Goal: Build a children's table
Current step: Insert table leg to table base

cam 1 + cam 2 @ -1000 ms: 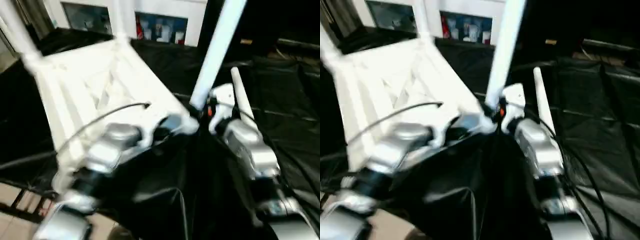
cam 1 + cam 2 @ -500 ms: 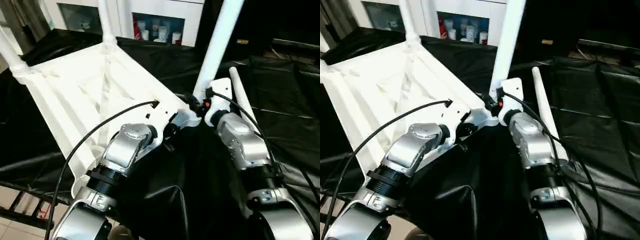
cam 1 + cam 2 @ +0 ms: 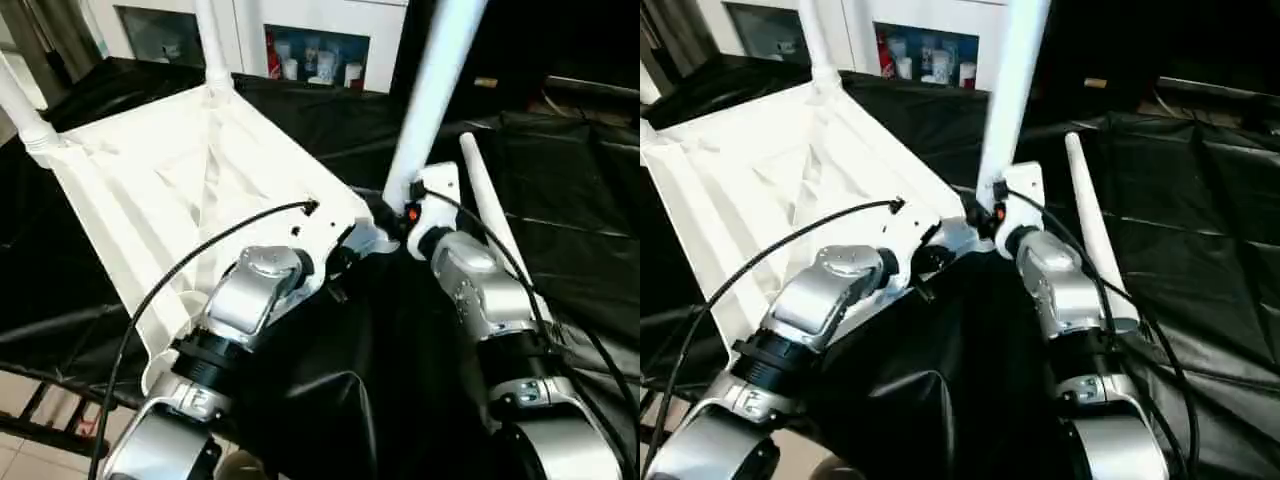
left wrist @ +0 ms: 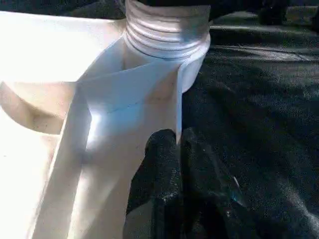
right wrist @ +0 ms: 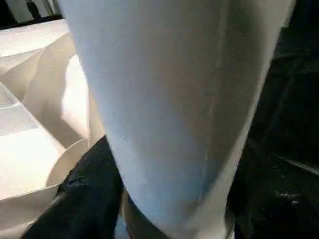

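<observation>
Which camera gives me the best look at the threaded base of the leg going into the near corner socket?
The left wrist view: the leg's threaded base sits in the corner socket, close and unobstructed. The head views hide that joint behind the right gripper. The right wrist view shows the leg's shaft, not its threads.

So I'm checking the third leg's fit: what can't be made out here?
- White tube leg top: cut off by head view's upper edge.
- Right gripper: fingertips hidden behind the leg, wrist view.
- Leg's thread inside white plastic tabletop socket: hidden by the socket wall.
</observation>
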### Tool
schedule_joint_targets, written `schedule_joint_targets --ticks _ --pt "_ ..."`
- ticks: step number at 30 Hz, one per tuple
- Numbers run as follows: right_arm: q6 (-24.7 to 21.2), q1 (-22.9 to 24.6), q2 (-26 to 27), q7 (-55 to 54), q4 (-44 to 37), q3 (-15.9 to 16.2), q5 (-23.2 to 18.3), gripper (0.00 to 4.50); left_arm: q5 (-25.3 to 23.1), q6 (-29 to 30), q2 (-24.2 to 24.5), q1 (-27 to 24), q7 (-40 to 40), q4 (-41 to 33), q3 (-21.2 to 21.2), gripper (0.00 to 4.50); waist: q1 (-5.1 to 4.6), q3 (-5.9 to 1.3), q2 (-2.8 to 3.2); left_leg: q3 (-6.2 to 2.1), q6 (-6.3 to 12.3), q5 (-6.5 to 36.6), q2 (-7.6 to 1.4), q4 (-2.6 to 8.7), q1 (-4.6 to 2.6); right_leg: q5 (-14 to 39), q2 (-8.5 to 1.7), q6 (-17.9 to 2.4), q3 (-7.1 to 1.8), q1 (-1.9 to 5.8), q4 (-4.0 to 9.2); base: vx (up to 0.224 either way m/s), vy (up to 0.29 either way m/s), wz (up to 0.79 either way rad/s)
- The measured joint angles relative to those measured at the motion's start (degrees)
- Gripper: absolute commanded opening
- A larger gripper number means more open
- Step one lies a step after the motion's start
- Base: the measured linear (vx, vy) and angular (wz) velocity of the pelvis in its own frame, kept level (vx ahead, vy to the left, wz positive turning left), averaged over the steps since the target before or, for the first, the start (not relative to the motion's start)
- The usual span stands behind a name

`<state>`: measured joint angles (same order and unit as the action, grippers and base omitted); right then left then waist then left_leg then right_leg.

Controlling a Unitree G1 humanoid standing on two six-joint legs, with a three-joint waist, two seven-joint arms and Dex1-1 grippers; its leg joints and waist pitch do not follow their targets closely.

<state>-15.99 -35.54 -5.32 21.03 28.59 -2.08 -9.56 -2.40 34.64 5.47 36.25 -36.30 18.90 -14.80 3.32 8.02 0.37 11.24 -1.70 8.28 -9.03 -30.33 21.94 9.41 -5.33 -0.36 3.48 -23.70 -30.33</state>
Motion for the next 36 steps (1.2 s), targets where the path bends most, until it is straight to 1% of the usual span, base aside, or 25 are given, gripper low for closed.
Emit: schedule_joint_targets --ticks 1,2,3,6,8,11,12,15,18,19,20,21,24,26,33,34,36 --pt "-0.74 0.43 -0.40 1.14 -1.06 0.00 -0.24 3.41 0.08 -0.28 0.60 0.00 -0.89 -0.20 -0.29 0.00 0.06 0.00 0.00 0.01 0.00 0.00 -0.01 0.00 0.01 -0.08 0.00 -0.04 0.01 -0.05 -0.08 0.000 0.000 0.00" --pt "-1.31 0.72 -0.70 1.91 -1.70 0.01 -0.75 3.52 0.22 -0.57 1.01 -0.01 -1.47 -0.28 -0.42 0.00 0.09 0.00 0.00 0.01 0.00 -0.01 -0.03 0.00 0.02 -0.14 0.00 -0.07 0.01 -0.07 -0.17 0.000 0.000 0.00" --pt "-1.66 1.07 -1.10 2.78 -2.71 0.11 -1.12 3.52 0.22 -0.98 1.38 -0.01 -2.00 -0.33 -0.64 0.00 0.17 0.00 0.00 0.04 0.00 -0.01 -0.04 0.00 0.02 -0.26 0.00 -0.14 0.01 -0.10 -0.26 0.000 0.000 0.00" --pt "-3.34 2.24 -2.60 5.71 -5.59 0.89 -1.57 3.84 0.49 -2.15 2.97 -0.01 -4.03 -0.70 -1.17 0.00 0.42 0.01 0.00 0.08 -0.01 -0.02 -0.09 -0.12 0.06 -0.82 -0.01 -0.35 -0.01 -0.22 -0.68 0.000 0.000 0.00" --pt "-4.88 2.94 -4.21 7.74 -7.88 2.07 -1.87 3.84 0.51 -2.58 4.04 -0.04 -5.95 -1.37 -1.53 0.00 0.69 0.02 0.03 0.09 -0.02 -0.02 -0.21 -0.12 0.11 -1.15 0.01 -0.34 0.07 -0.29 -0.84 0.000 0.000 0.00" --pt "-7.44 4.43 -6.81 11.35 -11.54 2.72 -2.32 3.84 1.03 -4.24 6.03 -0.27 -9.52 -1.85 -2.04 0.00 1.77 0.05 0.08 0.14 -0.05 -0.04 -0.43 -0.13 0.14 -1.49 0.07 -0.32 0.22 -0.32 -1.12 0.000 0.000 0.00" --pt "-8.28 4.93 -7.86 12.68 -12.82 3.25 -2.46 3.84 1.38 -4.85 6.74 -0.30 -10.72 -1.95 -2.20 0.00 1.92 0.06 0.10 0.14 -0.06 -0.05 -0.48 -0.13 0.17 -1.51 0.07 -0.35 0.24 -0.33 -1.21 0.050 -0.031 0.10" --pt "-10.37 7.20 -12.50 17.80 -17.33 5.50 -3.33 3.84 2.52 -6.87 9.08 -0.64 -14.78 -2.50 -2.85 0.00 2.47 0.07 0.17 0.39 -0.11 -0.10 -0.74 -0.33 0.29 -1.21 0.08 -0.11 0.20 -0.39 -1.82 0.055 -0.022 0.10" --pt "-11.76 8.69 -16.24 22.06 -21.06 6.96 -3.57 3.84 2.77 -9.19 11.00 -0.78 -18.19 -2.85 -3.52 0.00 3.04 0.03 0.28 0.38 0.15 -0.22 -0.91 -0.70 0.67 -0.92 0.16 -0.27 0.27 -0.62 -2.09 0.019 -0.004 0.02" --pt "-12.20 9.02 -17.21 23.27 -22.05 7.14 -3.70 3.84 2.84 -9.56 11.47 -0.78 -19.14 -3.05 -3.53 0.00 3.16 0.03 0.28 0.36 0.21 -0.13 -0.91 -0.93 0.91 -0.86 0.15 -0.37 0.25 -0.84 -2.32 0.000 0.000 0.00" --pt "-12.53 9.32 -18.39 24.50 -23.06 7.55 -3.82 3.84 3.12 -9.76 12.03 -0.80 -20.18 -3.37 -3.54 0.00 3.26 0.03 0.28 0.34 0.23 -0.07 -0.91 -1.18 1.22 -0.74 0.10 -0.56 0.23 -1.21 -2.64 0.000 0.000 0.00" --pt "-12.69 9.88 -19.62 25.72 -24.23 7.84 -3.87 3.84 3.46 -10.25 12.58 -0.97 -21.44 -3.60 -3.58 0.00 3.35 0.03 0.28 0.33 0.31 0.00 -0.91 -1.42 1.45 -0.71 0.08 -0.60 0.23 -1.37 -2.77 0.000 0.000 0.00" --pt "-13.80 11.71 -21.78 28.53 -26.30 9.37 -4.05 3.84 4.55 -11.92 14.27 -2.01 -25.25 -4.12 -3.91 0.00 3.40 0.05 0.31 0.30 0.36 0.03 -0.93 -1.76 1.53 -0.72 0.06 -0.60 0.22 -1.33 -2.82 0.000 0.000 0.00" --pt "-14.08 12.71 -22.62 29.71 -27.00 9.84 -4.28 3.84 4.89 -12.74 14.80 -2.02 -27.09 -4.12 -4.51 0.00 3.44 0.09 0.39 0.31 0.25 0.07 -0.97 -2.03 1.54 -0.75 0.02 -0.57 0.19 -1.22 -2.93 0.000 0.000 0.00" --pt "-14.98 13.87 -24.84 32.45 -29.49 11.09 -4.36 3.84 5.07 -14.39 16.17 -2.01 -30.45 -4.12 -5.17 0.00 3.42 0.10 0.40 0.33 -0.09 0.05 -0.96 -2.08 1.53 -1.09 0.01 -0.59 0.10 -1.08 -2.92 0.000 0.000 0.00" --pt "-15.08 14.30 -25.09 32.64 -30.22 11.13 -4.38 3.59 5.08 -14.65 16.33 -2.01 -31.04 -4.12 -5.18 0.00 3.42 0.10 0.40 0.33 -0.10 0.04 -0.96 -2.08 1.53 -1.14 0.01 -0.59 0.11 -1.07 -2.93 0.000 0.000 0.00" --pt "-15.11 14.57 -25.21 32.81 -30.57 11.14 -4.44 3.51 5.08 -14.87 16.47 -2.01 -31.54 -4.12 -5.20 0.00 3.40 0.10 0.40 0.32 -0.09 0.04 -0.97 -2.08 1.52 -1.21 0.01 -0.57 0.12 -1.08 -2.93 0.000 0.000 0.00"
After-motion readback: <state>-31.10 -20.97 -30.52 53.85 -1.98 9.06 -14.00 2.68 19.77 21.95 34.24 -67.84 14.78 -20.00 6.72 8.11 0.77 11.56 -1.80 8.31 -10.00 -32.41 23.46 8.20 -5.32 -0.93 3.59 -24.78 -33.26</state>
